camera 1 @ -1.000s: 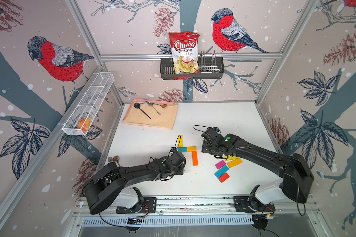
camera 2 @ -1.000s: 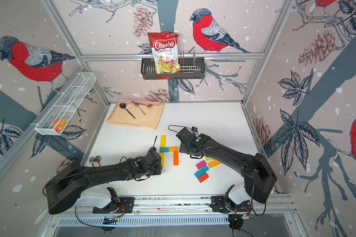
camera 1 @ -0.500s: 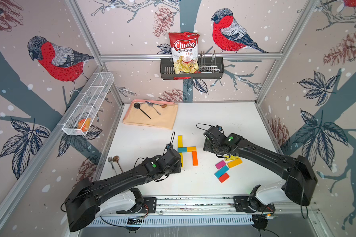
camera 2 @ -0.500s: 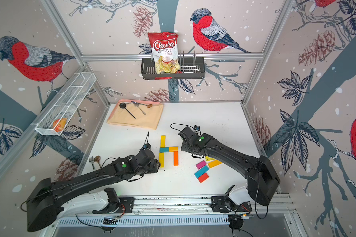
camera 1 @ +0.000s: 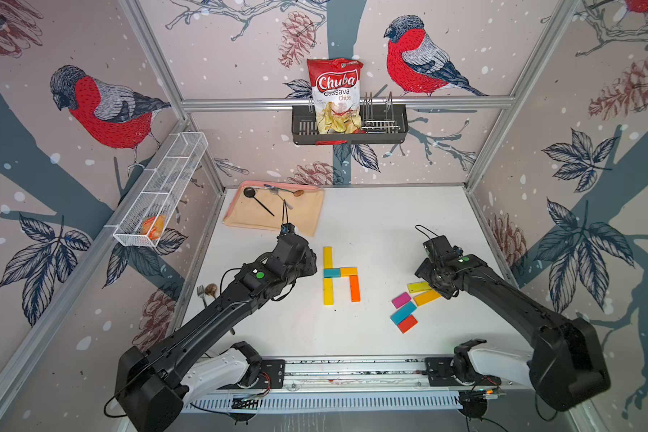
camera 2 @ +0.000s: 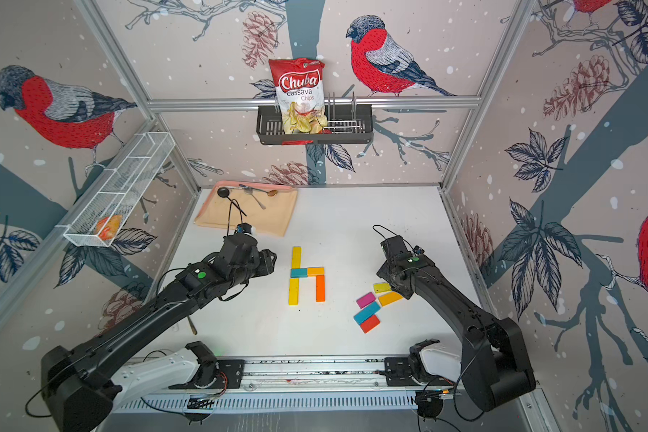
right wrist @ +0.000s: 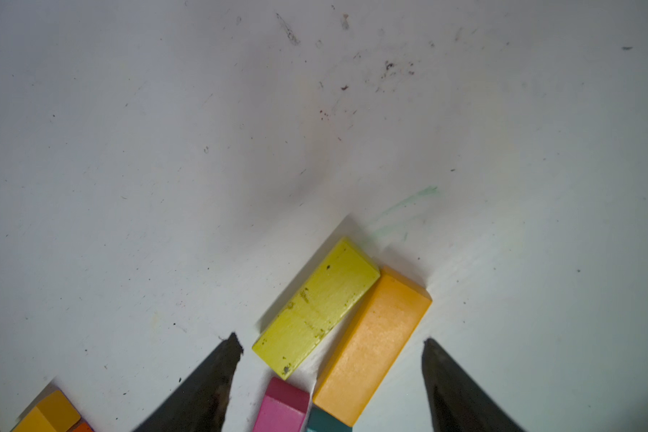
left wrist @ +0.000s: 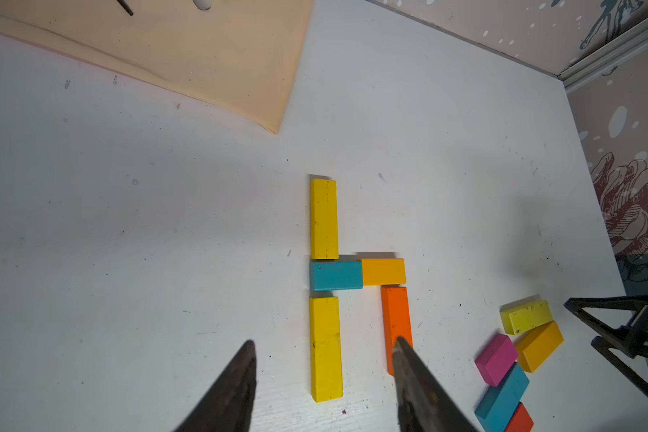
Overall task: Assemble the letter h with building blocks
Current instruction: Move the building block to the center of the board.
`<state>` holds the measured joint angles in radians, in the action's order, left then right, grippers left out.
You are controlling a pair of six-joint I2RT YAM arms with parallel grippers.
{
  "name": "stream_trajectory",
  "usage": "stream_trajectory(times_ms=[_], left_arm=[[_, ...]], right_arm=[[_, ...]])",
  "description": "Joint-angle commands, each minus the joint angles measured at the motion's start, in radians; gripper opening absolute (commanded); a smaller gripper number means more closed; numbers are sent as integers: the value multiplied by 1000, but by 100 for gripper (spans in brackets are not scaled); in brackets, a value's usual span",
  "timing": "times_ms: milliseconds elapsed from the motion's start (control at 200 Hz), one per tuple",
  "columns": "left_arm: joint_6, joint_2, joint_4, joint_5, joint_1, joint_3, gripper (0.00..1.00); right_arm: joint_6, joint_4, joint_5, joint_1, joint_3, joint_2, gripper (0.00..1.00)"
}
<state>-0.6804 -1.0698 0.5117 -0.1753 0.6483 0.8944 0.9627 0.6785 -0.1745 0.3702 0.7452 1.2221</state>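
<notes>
Yellow-stemmed, the building blocks (camera 1: 332, 272) looked to me a finished h, so left gripper (left wrist: 323, 340) and right gripper (right wrist: 330, 337) hung open, empty.

A robotics lab test cell was indicated in a top view: a white tabletop (camera 1: 390, 224) was enclosed by an aluminium frame (camera 1: 345, 103) and bird-printed wall panels (camera 1: 416, 60). Two black robot arms, left (camera 1: 217, 318) and right (camera 1: 502, 288), were mounted on a rail (camera 1: 352, 368) at the frame's bottom edge.
</notes>
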Motion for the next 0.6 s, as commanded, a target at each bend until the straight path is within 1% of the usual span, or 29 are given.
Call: stream_trajectory(times_ms=[0,85,120,285,380,465,595], left_arm=[[27,0,-30,25,-11,-20,57],[28,6,-33,33,-19,-42,57],[28,10,-35,34,-22,-51,57],[28,21,-37,38,-29,-78,57],[28,22,-39,37,-34,-83,57],[28,22,-39,39,-35,-83,57],[32,21,-38,39,-39,-83,56]], right_arm=[[-26,-39,43,-5,-17,14,75],[-32,-77,60,5,-28,27,72],[-39,-88,62,11,-24,63,70],[-34,-105,62,50,3,142,68],[-17,-95,49,66,13,179,65],[3,-94,34,81,20,194,65],[20,-118,43,86,27,217,65]])
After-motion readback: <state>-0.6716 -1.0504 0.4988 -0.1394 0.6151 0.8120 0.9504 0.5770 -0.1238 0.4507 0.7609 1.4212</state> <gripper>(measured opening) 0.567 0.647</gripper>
